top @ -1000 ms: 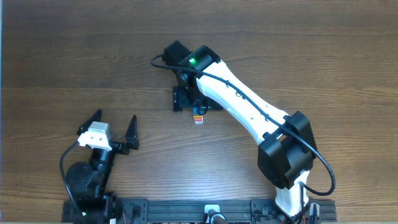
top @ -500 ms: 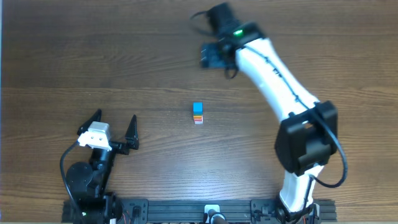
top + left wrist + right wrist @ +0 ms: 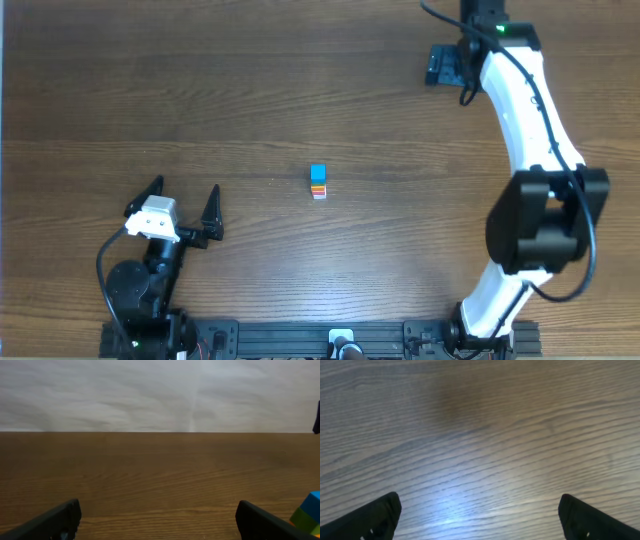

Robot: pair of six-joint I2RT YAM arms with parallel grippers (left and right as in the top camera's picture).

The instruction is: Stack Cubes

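Top view: cube stack [image 3: 318, 181] stands upright mid-worktop [image 3: 120, 90], blue on top. The left gripper [image 3: 185, 188] is spread, empty and nearer, with the stack off to its right. The right gripper [image 3: 445, 65] sits far right, well apart.
Left wrist view: the stack [image 3: 308, 515] sits outside the spread fingers.
Right wrist view: the right gripper [image 3: 480, 515] is spread over bare worktop, so the stack lies near-left of it.

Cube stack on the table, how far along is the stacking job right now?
Done, by the look of it: the cube stack stands upright mid-table, the blue cube on top of other coloured ones. Nothing is in hand: the right gripper is open over the bare table, far from the stack, and the left gripper is open near its base. Probably all that is left is parking the arms.
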